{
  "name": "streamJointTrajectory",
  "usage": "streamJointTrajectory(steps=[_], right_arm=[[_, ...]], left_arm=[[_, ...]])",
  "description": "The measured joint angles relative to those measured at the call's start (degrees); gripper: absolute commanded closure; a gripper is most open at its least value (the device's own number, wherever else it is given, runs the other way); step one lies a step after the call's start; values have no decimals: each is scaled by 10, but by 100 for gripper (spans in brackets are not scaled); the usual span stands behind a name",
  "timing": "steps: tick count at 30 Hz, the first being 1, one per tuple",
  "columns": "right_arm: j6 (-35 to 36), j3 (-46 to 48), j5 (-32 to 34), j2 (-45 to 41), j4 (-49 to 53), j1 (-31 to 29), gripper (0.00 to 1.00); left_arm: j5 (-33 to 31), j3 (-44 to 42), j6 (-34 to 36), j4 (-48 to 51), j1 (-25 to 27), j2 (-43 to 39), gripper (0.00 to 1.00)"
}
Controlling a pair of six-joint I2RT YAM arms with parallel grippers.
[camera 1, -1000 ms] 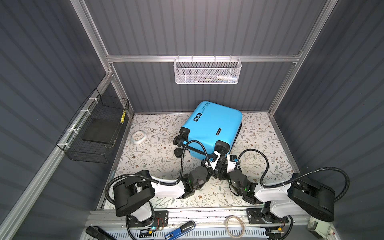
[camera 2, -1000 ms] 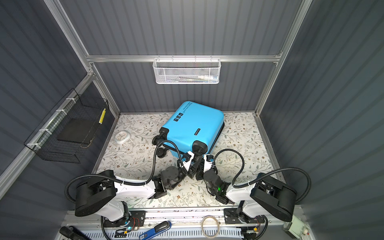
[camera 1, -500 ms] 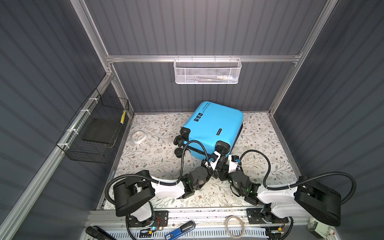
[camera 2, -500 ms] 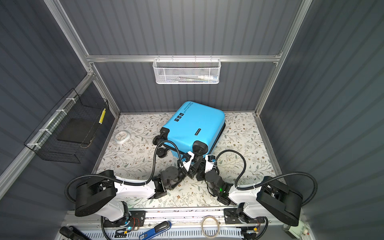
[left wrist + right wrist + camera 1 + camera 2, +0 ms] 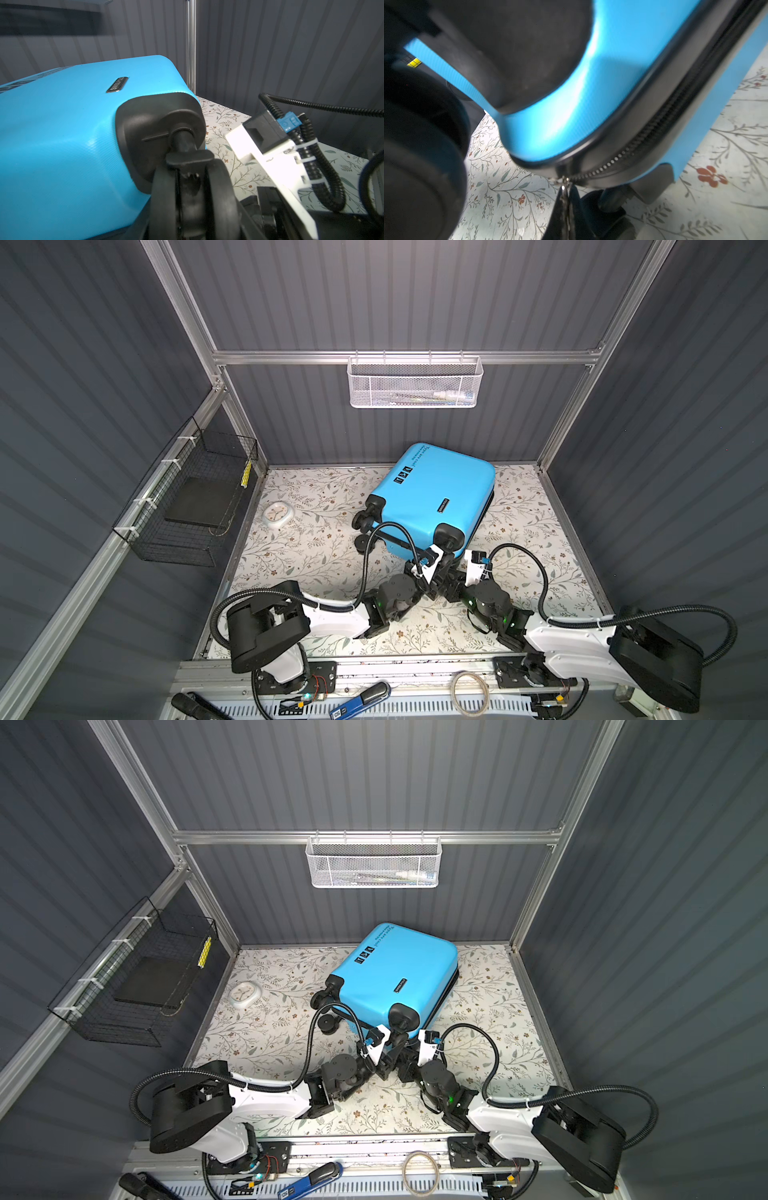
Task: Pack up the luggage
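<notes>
The bright blue hard-shell suitcase (image 5: 432,497) lies flat at the far middle of the floral surface (image 5: 316,556), its long axis running near to far and its wheels nearest. At its near right corner the left claw (image 5: 442,562) appears to grip a black spinner wheel (image 5: 187,197). The right claw (image 5: 566,207) is pinched on the metal zipper pull (image 5: 564,187).

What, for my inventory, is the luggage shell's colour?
Bright blue; the luggage shows best in a top view.

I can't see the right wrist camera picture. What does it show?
Close up, the right end effector pinches the zipper pull at a corner of the blue luggage. Its black zipper runs away above a flowery tabletop.
</notes>
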State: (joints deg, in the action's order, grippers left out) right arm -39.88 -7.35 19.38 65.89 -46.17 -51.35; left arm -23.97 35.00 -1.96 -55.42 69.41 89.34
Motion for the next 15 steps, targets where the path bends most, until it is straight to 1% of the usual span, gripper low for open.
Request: streamJointTrajectory(steps=[3, 7, 10, 12, 15], right_arm=[[-1, -13, -3, 3, 21, 7, 100], [-17, -39, 8, -1, 79, 18, 100], [-41, -63, 16, -24, 155, 22, 100], [-64, -82, 18, -49, 223, 25, 100], [-96, -101, -11, -82, 304, 50, 100]], left_arm=[[0, 12, 0, 7, 0, 9, 100], [-1, 37, 0, 16, -4, 29, 100], [-1, 48, 0, 14, -4, 41, 100], [-2, 55, 0, 14, -4, 48, 100], [-2, 65, 0, 15, -2, 57, 100]])
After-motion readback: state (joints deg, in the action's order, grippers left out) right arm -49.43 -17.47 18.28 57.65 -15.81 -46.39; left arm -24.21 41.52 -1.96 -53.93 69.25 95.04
